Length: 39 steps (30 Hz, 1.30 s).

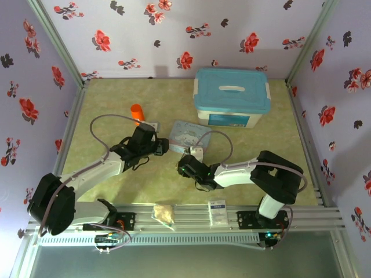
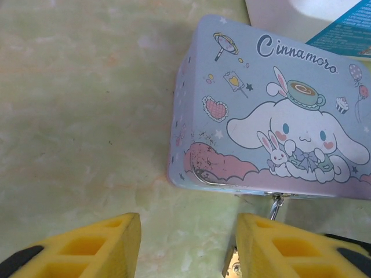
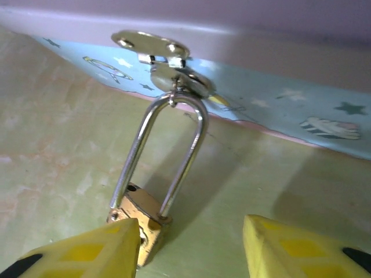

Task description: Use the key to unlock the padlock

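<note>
Right claw (image 3: 190, 233) apart, padlock (image 3: 139, 219) at its 7 o'clock | left claw (image 2: 186, 233) apart | risk: if I close off-centre, the padlock swings on the Cinnamoroll tin (image 2: 272, 104) hasp (image 3: 152, 45) and slips out.

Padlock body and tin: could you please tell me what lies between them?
The shackle of the padlock spans that gap, hooked through the latch on the tin; the right wrist view shows it.

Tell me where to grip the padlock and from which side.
Grip the brass body of the padlock, not its thin shackle, which is hooked through the hasp on the tin. Probably come from the end away from it, fingers closing across the body's sides: that end is free.
</note>
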Available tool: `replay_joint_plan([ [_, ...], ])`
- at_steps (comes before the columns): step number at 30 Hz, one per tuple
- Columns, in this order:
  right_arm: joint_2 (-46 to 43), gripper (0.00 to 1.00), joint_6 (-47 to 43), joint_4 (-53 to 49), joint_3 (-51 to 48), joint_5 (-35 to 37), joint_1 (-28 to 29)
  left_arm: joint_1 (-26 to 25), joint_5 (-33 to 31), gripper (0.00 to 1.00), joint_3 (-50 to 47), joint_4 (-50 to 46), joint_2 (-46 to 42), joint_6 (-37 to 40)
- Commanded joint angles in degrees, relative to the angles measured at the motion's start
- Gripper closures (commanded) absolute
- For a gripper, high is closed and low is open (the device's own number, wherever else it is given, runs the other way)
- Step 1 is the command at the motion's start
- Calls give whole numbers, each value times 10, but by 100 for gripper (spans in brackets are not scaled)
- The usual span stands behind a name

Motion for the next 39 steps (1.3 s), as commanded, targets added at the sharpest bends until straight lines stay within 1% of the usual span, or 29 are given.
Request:
replay_joint_plan([
  [1,10,52,26,65,-14,-30,-6,-2,12,53,-1,25,11,-11],
  [6,27,53,29,35,3,-24,-1,-2,13,52,-4,30,19,-8],
  [8,33,54,31,-9,22,-16,5,-1,12,52,-6,31,20,-8],
  [9,38,54,29,-43,37,9,8,-1,13,52,-7,32,19,-8],
  [10,44,55,25,-74,50,17,10,-1,12,52,-8,33,19,-7],
  [12,58,56,17,-102,68,21,11,0,12,52,-10,36,19,-7],
  [18,87,57,34,-92,71,4,9,7,12,51,-12,35,14,-6],
  [19,90,60,32,-95,74,1,7,8,12,51,-12,35,15,-6],
  [20,90,66,32,-99,74,-1,6,10,12,51,-11,34,15,-5],
  [21,87,68,33,-98,72,1,5,11,12,51,-9,32,14,-4],
  [22,79,74,38,-91,63,-2,5,12,12,51,-7,31,15,-3],
  [23,71,75,43,-80,52,-5,5,14,12,51,-5,30,15,-3],
  [26,37,76,66,-25,2,-9,1,17,12,50,2,34,17,-3],
  [27,26,77,74,0,-18,-22,-1,17,12,50,8,35,19,-2],
  [30,9,84,89,37,-50,-31,-7,17,14,50,33,35,33,4],
  [36,-17,95,115,98,-94,-37,-12,16,24,50,82,52,84,18],
  [39,-19,97,150,168,-134,-47,-21,17,8,47,113,54,124,38],
])
